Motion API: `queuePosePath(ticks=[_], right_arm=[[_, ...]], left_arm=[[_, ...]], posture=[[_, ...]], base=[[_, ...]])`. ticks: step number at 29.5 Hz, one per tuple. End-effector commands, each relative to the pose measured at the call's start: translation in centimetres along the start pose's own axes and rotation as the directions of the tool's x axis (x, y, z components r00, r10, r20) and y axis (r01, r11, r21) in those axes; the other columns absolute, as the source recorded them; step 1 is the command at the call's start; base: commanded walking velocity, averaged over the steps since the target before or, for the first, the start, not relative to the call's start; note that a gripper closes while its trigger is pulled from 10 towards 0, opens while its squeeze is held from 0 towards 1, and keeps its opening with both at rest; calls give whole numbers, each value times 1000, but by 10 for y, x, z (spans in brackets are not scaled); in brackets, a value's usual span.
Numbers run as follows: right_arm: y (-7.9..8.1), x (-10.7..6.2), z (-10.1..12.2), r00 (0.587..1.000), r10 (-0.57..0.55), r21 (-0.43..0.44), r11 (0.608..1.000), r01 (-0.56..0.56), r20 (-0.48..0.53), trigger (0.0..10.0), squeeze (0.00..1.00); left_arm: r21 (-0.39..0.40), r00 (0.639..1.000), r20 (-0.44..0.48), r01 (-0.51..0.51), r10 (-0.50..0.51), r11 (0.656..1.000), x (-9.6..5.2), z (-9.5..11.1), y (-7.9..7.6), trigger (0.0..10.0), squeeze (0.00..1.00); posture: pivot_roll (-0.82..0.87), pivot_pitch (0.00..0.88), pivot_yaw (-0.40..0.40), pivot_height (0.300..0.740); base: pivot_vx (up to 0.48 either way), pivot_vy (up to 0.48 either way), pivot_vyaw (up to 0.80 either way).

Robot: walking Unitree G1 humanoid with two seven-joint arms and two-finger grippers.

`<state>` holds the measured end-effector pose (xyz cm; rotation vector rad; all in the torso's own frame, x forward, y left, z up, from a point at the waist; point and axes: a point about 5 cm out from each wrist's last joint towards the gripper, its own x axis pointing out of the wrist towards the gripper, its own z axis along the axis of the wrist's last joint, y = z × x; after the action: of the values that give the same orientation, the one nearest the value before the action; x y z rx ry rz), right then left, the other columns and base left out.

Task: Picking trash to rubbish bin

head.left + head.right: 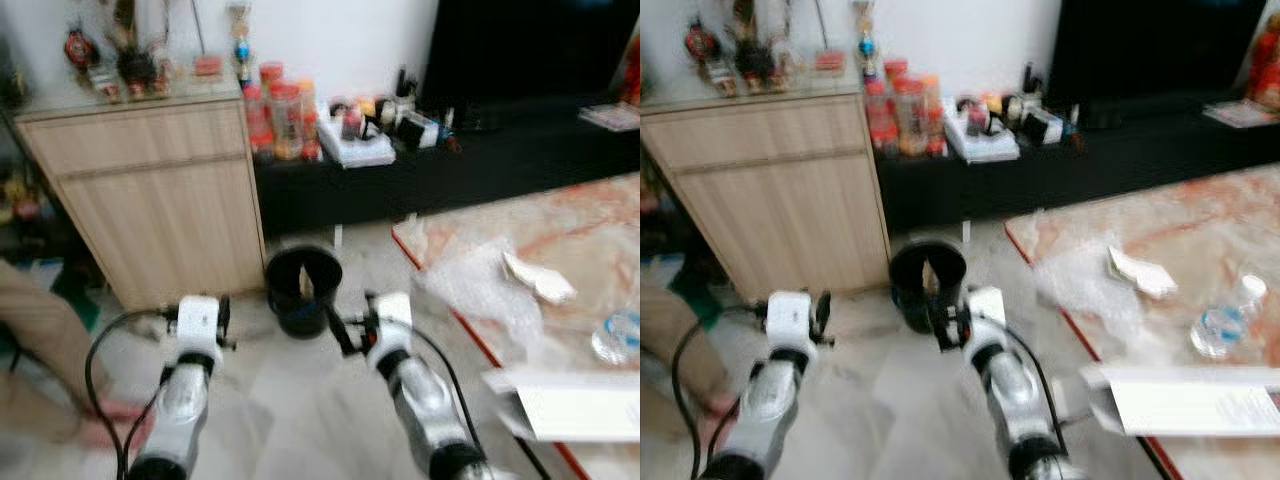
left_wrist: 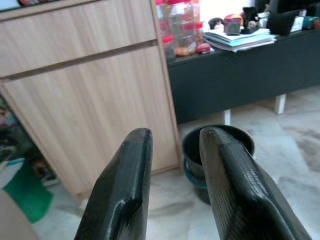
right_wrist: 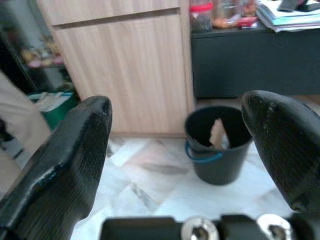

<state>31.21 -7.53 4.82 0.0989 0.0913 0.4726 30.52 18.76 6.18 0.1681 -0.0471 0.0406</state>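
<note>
clearly, paper scrap (image 3: pixel 217 134) inside black bin (image 3: pixel 216 167)

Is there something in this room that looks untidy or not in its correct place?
Crumpled clear plastic wrap and a crumpled white paper lie loose on the marble table. The black bin on the floor already holds a pale scrap.

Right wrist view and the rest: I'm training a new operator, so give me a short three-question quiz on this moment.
1. True or false: the black bin holds a piece of paper.
2. The right gripper has its fingers: A) open B) shut on trash
3. What lies on the table near the plastic bottle?

Key: 1 true. 2 A. 3 A crumpled white paper and clear plastic wrap.
</note>
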Motion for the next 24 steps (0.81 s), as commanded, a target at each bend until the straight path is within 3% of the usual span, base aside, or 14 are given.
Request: queuePosePath(ticks=[1, 13, 24], right_arm=[[-3, 2, 5, 1000, -7, -6, 1000, 7, 14, 10000, 0], [-3, 13, 26, 996, -12, 2, 1000, 12, 94, 10000, 0], [0, 15, 28, 995, -5, 9, 1000, 4, 104, 10000, 0]], left_arm=[[-4, 1000, 20, 4, -4, 1000, 4, 6, -3, 10000, 0], [0, 996, 84, -1, 1, 1000, 11, 20, -3, 10000, 0], [4, 994, 108, 5, -6, 1000, 13, 26, -5, 10000, 0]], posture=[[-13, 0, -10, 740], [-8, 0, -13, 740], [-8, 0, -14, 740]], base=[[0, 0, 0], [0, 0, 0], [0, 0, -758]])
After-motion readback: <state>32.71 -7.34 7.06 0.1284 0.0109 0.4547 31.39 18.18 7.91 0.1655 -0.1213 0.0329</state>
